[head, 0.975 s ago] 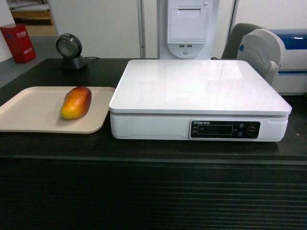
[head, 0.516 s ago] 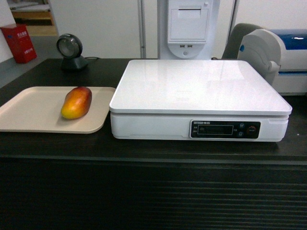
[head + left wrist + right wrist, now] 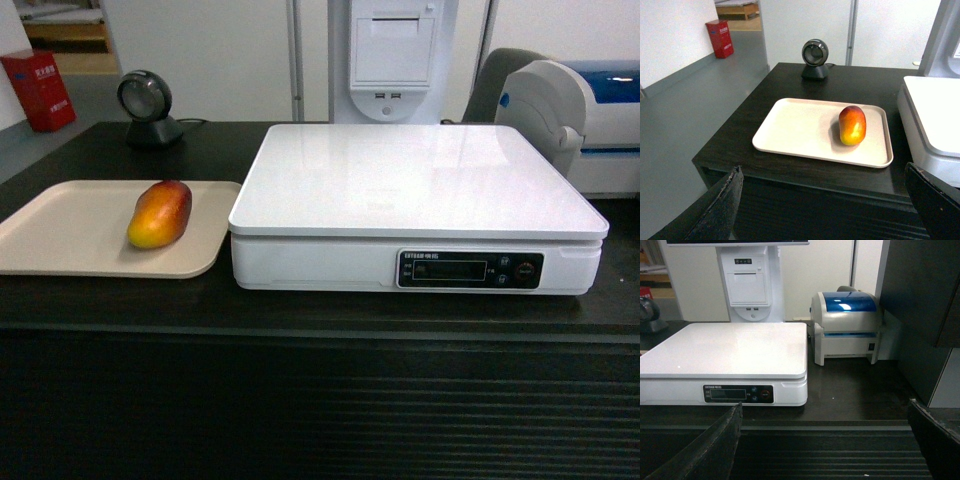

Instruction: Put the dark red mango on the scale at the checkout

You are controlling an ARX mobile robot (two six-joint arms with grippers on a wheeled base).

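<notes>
The dark red mango (image 3: 160, 213) (image 3: 852, 125) lies on a flat beige tray (image 3: 60, 235) (image 3: 800, 130) at the left of the checkout counter (image 3: 320, 310). Right of the tray stands the white scale (image 3: 415, 180) (image 3: 725, 347), its top plate bare and its black display panel (image 3: 470, 270) facing me. My left gripper (image 3: 822, 200) hangs open in front of the counter's edge, short of the tray, nothing between its fingers. My right gripper (image 3: 825, 445) is open too, low before the ribbed front panel, right of the scale. Neither gripper shows in the head view.
A round black barcode scanner (image 3: 145, 105) (image 3: 815, 60) stands behind the tray. A white-and-blue rounded machine (image 3: 580, 120) (image 3: 847, 325) sits right of the scale. A white receipt printer post (image 3: 392, 55) rises behind it. A dark cabinet (image 3: 920, 315) bounds the right side.
Nothing on the counter has moved; the head view has only drifted a pixel or two.
</notes>
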